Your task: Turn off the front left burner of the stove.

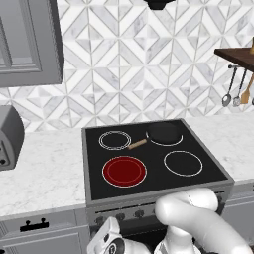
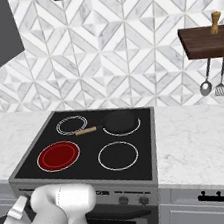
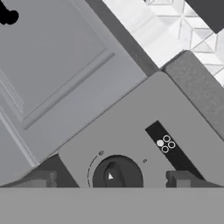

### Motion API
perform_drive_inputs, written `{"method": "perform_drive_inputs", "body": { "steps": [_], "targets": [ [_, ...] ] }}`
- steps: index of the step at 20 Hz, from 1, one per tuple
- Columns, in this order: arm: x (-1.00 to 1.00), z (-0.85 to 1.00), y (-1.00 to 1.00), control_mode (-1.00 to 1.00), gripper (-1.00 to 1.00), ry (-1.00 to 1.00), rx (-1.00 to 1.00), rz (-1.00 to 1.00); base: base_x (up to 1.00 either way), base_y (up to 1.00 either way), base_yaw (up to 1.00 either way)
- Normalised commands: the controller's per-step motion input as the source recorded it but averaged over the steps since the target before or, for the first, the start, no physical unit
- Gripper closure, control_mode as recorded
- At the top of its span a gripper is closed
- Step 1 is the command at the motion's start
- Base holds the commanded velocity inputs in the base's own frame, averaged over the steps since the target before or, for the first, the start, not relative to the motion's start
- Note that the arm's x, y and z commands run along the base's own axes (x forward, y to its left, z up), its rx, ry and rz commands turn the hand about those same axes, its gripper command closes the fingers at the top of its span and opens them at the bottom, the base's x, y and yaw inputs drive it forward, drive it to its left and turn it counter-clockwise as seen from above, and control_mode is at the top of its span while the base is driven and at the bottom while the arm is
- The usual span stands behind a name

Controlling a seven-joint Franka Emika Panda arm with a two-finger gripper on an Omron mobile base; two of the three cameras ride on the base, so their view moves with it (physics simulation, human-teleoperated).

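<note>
Front left burner (image 1: 124, 171) glows red on stove (image 1: 94, 163). Knob (image 3: 116, 174) centred between spread end effector (image 3: 113, 179) fingers, touching neither; its white pointer mark aims toward view top.

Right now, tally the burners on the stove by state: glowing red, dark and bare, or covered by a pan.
Stove burners:
Glowing red: 1, the front left burner
Dark and bare: 2, back left and front right
Covered by the pan: 1, back right
Total: 4
</note>
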Motion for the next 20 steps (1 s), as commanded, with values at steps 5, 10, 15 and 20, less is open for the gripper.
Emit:
{"method": "perform_drive_inputs", "body": {
  "steps": [5, 10, 15, 20],
  "targets": [
    [0.12, -0.14, -0.01, -1.00, -1.00, -0.02, -0.02, 0.02, 0.00, 0.00, 0.00],
    [0.30, -0.03, -0.15, -1.00, -1.00, 0.00, 0.00, 0.00, 0.00, 0.00, 0.00],
    [0.03, 0.00, -0.01, -1.00, -1.00, 0.00, 0.00, 0.00, 0.00, 0.00, 0.00],
    [0.00, 0.00, 0.00, -1.00, 1.00, 0.00, 0.00, 0.00, 0.00, 0.00, 0.00]
  ]
}}
